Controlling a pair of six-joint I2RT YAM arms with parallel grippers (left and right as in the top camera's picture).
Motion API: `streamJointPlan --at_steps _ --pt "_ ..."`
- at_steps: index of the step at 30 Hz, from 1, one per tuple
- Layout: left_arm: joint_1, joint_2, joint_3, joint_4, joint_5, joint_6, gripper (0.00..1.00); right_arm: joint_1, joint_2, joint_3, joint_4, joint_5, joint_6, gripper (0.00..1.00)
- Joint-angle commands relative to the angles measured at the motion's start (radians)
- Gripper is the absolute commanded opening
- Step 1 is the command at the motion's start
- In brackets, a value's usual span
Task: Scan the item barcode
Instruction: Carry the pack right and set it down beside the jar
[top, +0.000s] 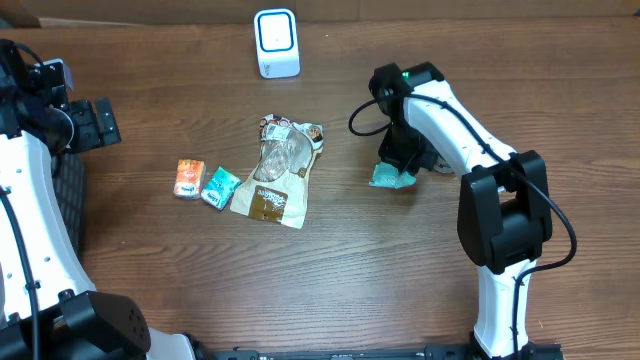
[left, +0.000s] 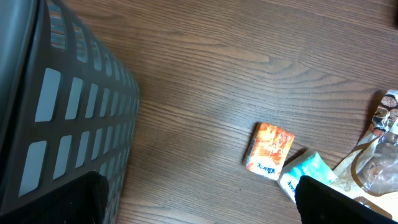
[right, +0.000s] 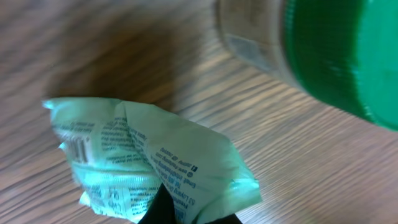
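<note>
My right gripper (top: 402, 160) is shut on a crumpled pale green packet (top: 389, 178), held low over the table right of centre. The right wrist view shows the green packet (right: 149, 155) pinched between the dark fingertips of the right gripper (right: 180, 214), with printed text and a small barcode (right: 79, 148) facing the camera. The white scanner (top: 276, 42) stands at the back centre, well away from the packet. My left gripper (top: 95, 122) hangs open at the far left. In its wrist view the left gripper (left: 199, 211) has nothing between its fingers (left: 342, 202).
An orange tissue pack (top: 188, 178), a teal pack (top: 219, 187) and a brown snack bag (top: 275, 172) lie mid-table. A black slatted basket (left: 62, 99) stands at the left edge. A blurred green-capped container (right: 336, 50) is close to the right wrist.
</note>
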Motion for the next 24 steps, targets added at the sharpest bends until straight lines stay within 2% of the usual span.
streamJointPlan --at_steps 1,7,20,23,24 --pt "0.004 0.001 -0.003 0.003 0.0 0.012 1.0 0.003 -0.019 -0.052 0.007 0.121 0.048 0.04" --pt "0.004 0.001 -0.003 0.003 0.0 0.012 0.99 -0.013 -0.019 -0.056 0.011 0.285 0.067 0.04" --pt "0.004 0.001 -0.003 0.003 0.0 0.012 1.0 -0.14 -0.019 -0.056 0.005 0.295 0.062 0.05" --pt "0.004 0.001 -0.003 0.003 0.0 0.012 1.0 -0.142 -0.019 -0.056 0.002 0.296 0.062 0.25" --pt "0.004 0.001 -0.003 0.003 0.0 0.012 1.0 -0.143 -0.019 -0.056 0.002 0.296 0.061 0.34"
